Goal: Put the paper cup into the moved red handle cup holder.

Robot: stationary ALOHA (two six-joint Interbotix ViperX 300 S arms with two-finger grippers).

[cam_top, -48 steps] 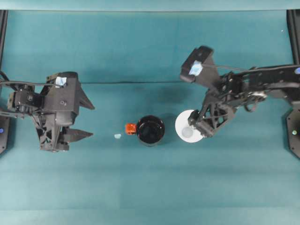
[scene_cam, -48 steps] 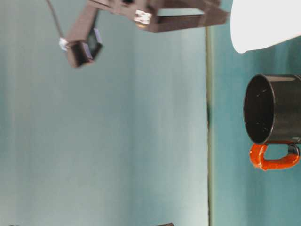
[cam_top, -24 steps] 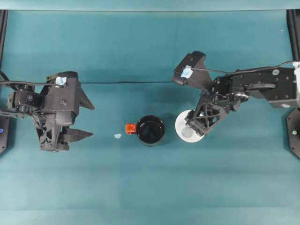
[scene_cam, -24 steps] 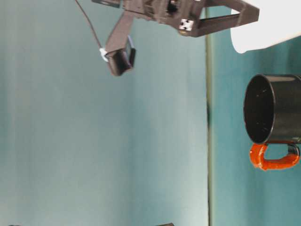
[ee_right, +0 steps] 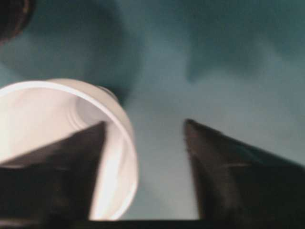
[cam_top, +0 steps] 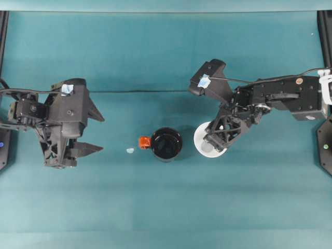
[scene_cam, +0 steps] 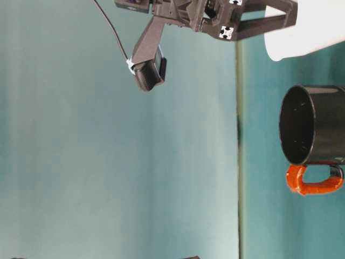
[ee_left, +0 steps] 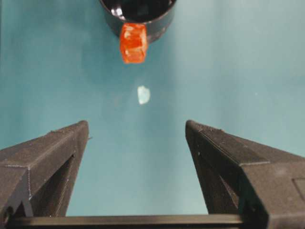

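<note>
At the white cup's rim, the right hand point(cam_top: 213, 141) has its fingers spread, one inside the cup wall and the other outside it, not yet pressed together. Over the last second this arm has swung in and lowered, its wrist camera drawing closer to the worktop point(cam_top: 166, 207), so the pinch on the rim looks about to be made. The plain white tapered paper cup point(cam_top: 200, 139) stands upright just beside the glossy black round cup holder with the orange-red handle point(cam_top: 166, 144), which stands empty. A small pale scrap point(cam_top: 130, 150) lies beyond the handle. The left hand point(cam_top: 93, 132) has stayed parked, fingers wide apart.
</note>
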